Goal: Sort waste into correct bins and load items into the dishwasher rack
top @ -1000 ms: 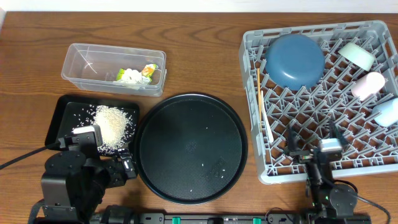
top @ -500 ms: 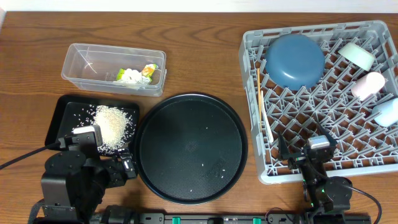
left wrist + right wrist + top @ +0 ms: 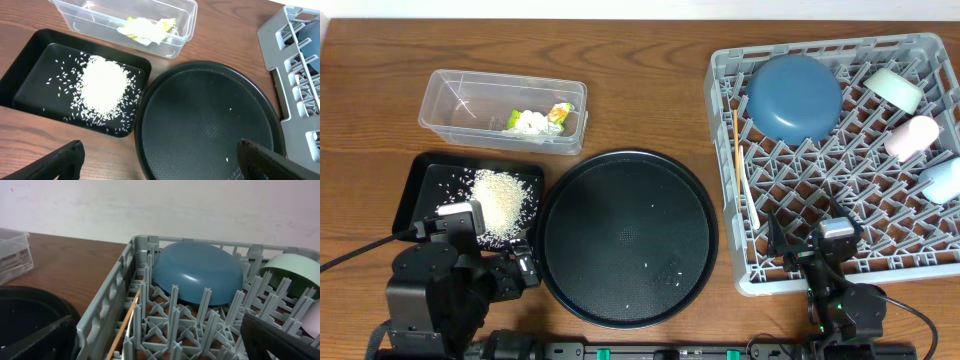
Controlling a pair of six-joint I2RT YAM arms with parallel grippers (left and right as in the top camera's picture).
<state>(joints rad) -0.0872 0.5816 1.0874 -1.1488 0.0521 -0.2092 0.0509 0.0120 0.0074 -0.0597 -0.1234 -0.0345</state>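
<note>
**Loose rice and rack pegs are the hazards**

At the near-left edge of the round tray (image 3: 628, 238), the left claw (image 3: 160, 152) hangs with its fingers spread wide, holding nothing. Near-right of the tray, the right claw (image 3: 157, 330) is likewise spread and empty, low over the near wall of the dishwasher rack (image 3: 720, 150). A careless swing there could catch a peg and jolt the load. A few stray grains (image 3: 667, 264) lie on the round tray, and sweeping them might scatter them onto the table (image 3: 640, 60). Left of the tray, the rice heap (image 3: 505, 197) sits in the shallow black tray (image 3: 35, 87), which is easily nudged. Far-left, the tissue (image 3: 528, 122) and wrapper (image 3: 559, 111) rest in the clear tub (image 3: 455, 90). Right of the tray, the chopsticks (image 3: 741, 160) could slip through the grid beside the blue bowl (image 3: 795, 97).
</note>
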